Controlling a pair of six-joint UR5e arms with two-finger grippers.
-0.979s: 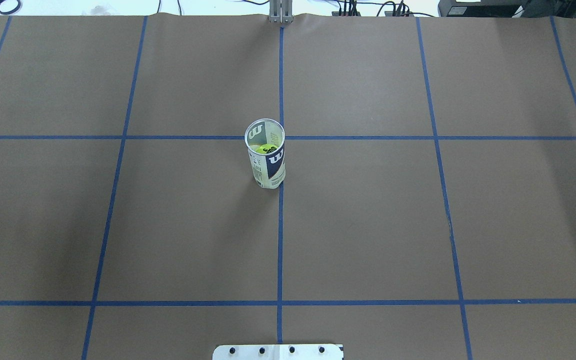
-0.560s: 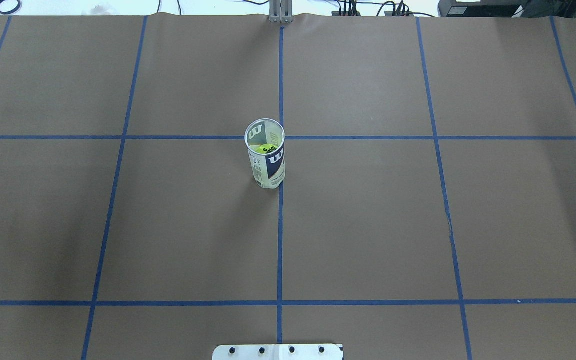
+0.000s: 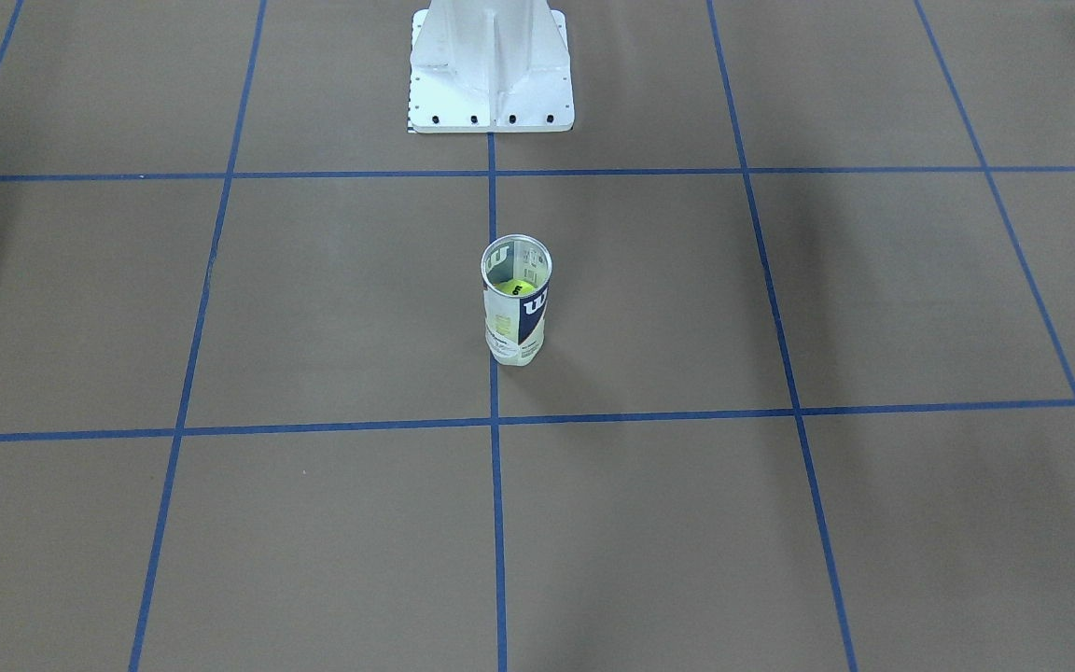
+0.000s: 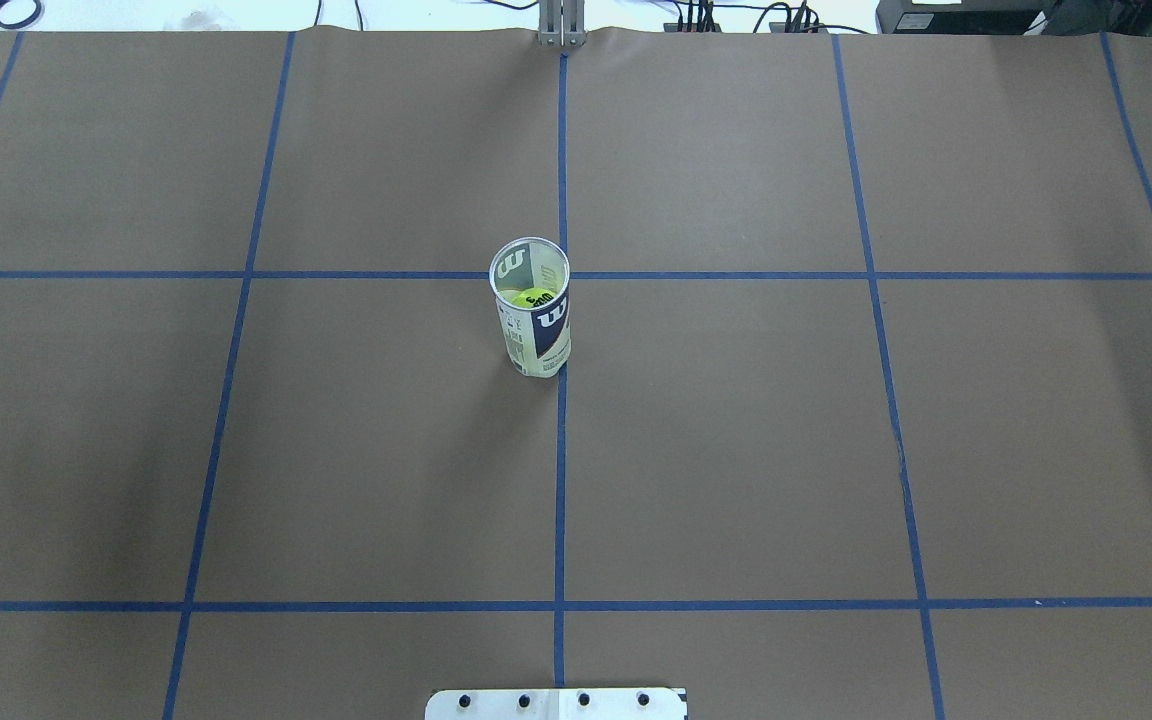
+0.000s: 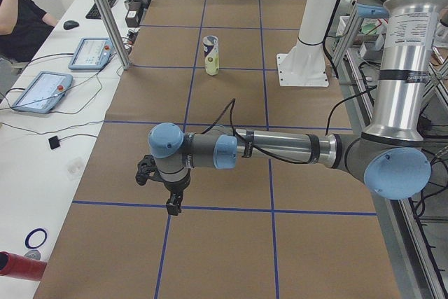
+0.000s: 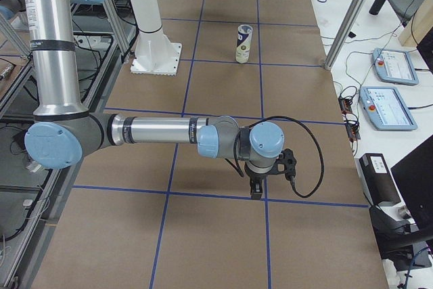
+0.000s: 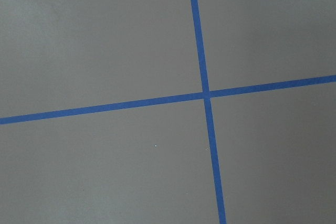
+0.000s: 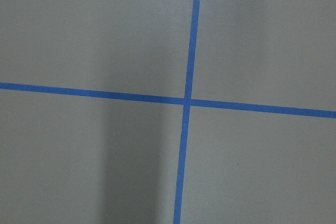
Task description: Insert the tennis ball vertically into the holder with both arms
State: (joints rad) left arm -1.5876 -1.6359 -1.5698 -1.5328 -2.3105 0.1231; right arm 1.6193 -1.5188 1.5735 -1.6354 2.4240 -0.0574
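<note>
Counts: we count one holder (image 4: 533,335); one tennis ball (image 4: 534,297); two arms, the left arm (image 5: 280,148) and the right arm (image 6: 155,130); one pedestal base (image 3: 491,75); one tabletop (image 4: 786,450)
Holder, look: clear tube, round in section, open at the top; silver metal rim; white and navy label with a white "W"; upright
Holder, place: near the middle of the tabletop; its foot touches the centre line of blue tape (image 4: 560,480), just on the robot's side of a tape crossing; well apart from both arms
Tennis ball: yellow-green, fuzzy, black lettering on top; inside the holder, below the rim, seen through the open mouth
Left arm: forearm stretched low over the tabletop's left end; its jaws point down; they show in a side view only, so we cannot tell how far open they are, but they hold nothing
Right arm: same pose over the right end; jaws down; again we cannot tell their opening, but they hold nothing
Wrist views: each shows one tape crossing on matte brown covering
Materials: arms of silver-grey tube with light-blue joint caps, black at the wrists; pedestal base of white metal, flared, bolted along its edge; tabletop brown, matte, ruled into rectangles by the tape
</note>
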